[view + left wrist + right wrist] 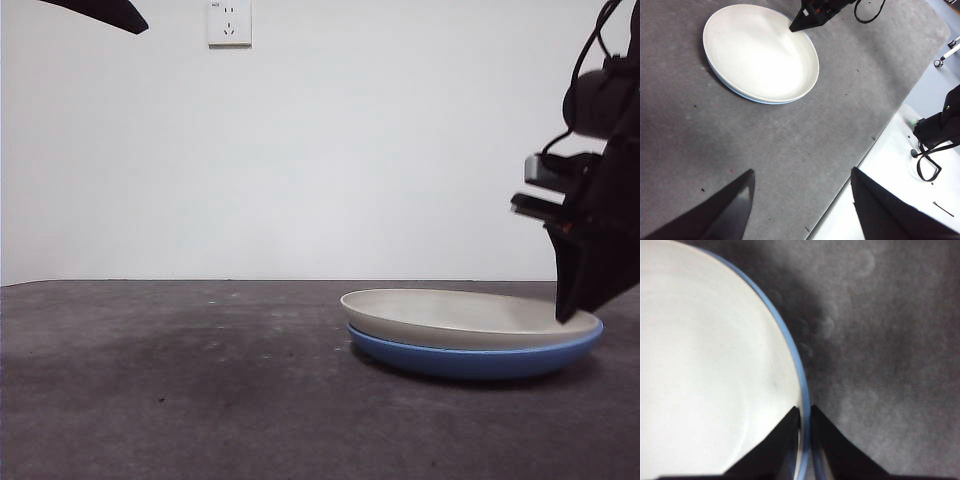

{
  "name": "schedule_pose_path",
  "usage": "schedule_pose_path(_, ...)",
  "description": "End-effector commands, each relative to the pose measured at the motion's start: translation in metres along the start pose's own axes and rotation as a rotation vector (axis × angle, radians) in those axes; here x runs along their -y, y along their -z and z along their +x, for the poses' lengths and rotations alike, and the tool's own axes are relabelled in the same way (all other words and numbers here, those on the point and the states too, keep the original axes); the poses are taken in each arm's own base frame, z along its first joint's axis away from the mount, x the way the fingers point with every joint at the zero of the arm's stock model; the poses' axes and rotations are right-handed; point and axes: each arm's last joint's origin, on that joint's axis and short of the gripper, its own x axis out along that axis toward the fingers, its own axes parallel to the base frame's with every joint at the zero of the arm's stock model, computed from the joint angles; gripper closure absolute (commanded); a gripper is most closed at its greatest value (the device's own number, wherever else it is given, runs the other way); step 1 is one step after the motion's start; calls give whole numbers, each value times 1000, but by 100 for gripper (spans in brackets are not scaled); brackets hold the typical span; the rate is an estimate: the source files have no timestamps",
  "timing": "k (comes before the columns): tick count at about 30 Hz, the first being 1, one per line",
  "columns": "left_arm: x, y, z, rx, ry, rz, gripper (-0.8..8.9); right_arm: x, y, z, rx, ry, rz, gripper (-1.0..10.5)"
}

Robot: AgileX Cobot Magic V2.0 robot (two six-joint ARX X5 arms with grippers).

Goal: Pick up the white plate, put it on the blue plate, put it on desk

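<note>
Jaws nearly together, our right gripper [804, 412] pinches the rims of the white plate [450, 315] nested in the blue plate [470, 358], right on the desk [180, 390]. Our left gripper [800, 177] waits, jaws apart.

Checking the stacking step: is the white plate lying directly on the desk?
No, the white plate sits nested in the blue plate, which rests on the desk.

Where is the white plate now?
The white plate is stacked on the blue plate, right of centre in the front view; the right gripper pinches its rim.
</note>
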Motion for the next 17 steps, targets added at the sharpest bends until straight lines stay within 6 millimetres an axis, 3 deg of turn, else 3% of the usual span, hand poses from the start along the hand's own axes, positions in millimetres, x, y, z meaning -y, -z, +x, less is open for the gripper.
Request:
schedule_pose_path(1,1,-2,0,4,11,7,501,-6,-6,-15,61,-24,-3,939)
schedule_pose_path(10,1,-2,0,5,11,8,501,-26,-6,-58,201,-123,-15,939)
schedule_pose_path(17,1,-3,0,6,11,9,501,-51,-4,-59,220,-186,-39,939)
